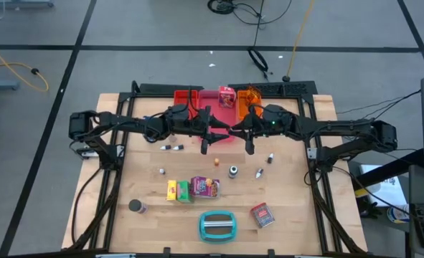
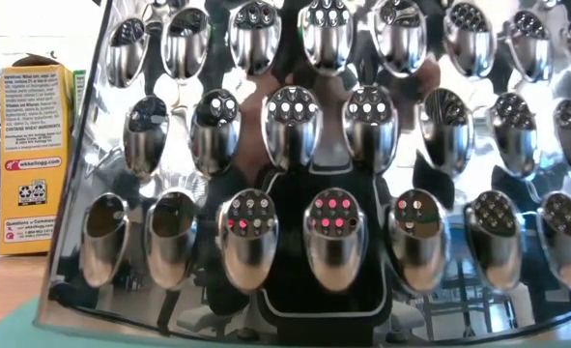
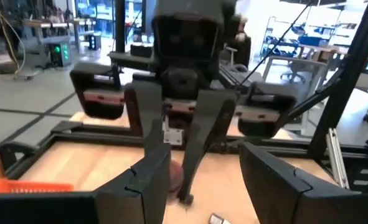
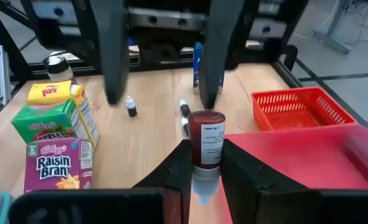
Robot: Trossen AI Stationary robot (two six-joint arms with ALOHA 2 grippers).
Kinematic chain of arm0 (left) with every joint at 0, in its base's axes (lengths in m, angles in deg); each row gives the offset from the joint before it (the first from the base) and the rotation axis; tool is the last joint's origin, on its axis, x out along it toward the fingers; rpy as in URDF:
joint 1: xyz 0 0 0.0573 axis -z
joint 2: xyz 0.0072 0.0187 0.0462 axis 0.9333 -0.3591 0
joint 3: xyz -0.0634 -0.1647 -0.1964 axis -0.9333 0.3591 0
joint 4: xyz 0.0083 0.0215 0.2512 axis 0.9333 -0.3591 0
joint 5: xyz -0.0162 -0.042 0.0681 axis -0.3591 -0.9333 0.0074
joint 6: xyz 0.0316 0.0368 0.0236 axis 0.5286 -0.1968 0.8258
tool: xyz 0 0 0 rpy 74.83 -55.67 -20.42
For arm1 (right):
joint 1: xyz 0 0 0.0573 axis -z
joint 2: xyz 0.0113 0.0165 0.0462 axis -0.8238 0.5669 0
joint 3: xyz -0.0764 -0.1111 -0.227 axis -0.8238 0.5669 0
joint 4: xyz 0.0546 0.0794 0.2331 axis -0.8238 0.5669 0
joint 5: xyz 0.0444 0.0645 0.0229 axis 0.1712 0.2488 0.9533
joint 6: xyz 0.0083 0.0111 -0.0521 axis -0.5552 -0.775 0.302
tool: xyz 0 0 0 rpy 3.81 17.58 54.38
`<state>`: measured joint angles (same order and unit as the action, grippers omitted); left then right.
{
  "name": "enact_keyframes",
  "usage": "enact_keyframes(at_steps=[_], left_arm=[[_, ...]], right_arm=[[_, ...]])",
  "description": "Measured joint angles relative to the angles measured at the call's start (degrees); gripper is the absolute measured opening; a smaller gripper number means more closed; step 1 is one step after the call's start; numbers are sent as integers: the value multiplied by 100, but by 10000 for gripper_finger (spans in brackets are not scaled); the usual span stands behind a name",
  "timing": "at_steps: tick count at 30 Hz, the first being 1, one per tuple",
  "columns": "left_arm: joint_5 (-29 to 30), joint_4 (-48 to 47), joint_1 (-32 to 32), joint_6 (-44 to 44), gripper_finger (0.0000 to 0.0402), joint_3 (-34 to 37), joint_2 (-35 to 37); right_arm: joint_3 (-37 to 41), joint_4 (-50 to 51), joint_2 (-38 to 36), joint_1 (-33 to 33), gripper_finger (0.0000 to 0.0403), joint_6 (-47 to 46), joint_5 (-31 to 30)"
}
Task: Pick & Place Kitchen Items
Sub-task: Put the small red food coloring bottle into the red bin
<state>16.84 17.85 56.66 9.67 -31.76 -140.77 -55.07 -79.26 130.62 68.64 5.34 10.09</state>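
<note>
Right gripper (image 4: 199, 174), fingers clamped on an upside-down dark-red sauce bottle (image 4: 207, 140), poised above the pink tray (image 4: 296, 155); left gripper (image 3: 199, 186) faces it, fingers apart.

At the far edge of the wooden table (image 1: 298, 215) three plastic trays sit in a row. The red tray (image 1: 184, 97) is on one end, the pink tray (image 1: 210, 100) is in the middle, and the orange tray (image 1: 251, 97) is on the other end. Near the front edge lies a teal and grey grater (image 1: 217, 225). Its shiny metal bumps fill the low view.
</note>
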Motion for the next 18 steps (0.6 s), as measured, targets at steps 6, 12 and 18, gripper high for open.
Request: enact_keyframes(at_steps=[6, 12, 18], left_arm=[[169, -127, -4, 22, 195, 0, 0], [265, -208, -4, 137, 196, 0, -4], [406, -224, -4, 145, 196, 2, -6]], right_arm=[[0, -31, 0, -2, 57, 12, 19], [-9, -70, 0, -2, 57, 12, 32], [-11, -93, -2, -2, 57, 12, 185]])
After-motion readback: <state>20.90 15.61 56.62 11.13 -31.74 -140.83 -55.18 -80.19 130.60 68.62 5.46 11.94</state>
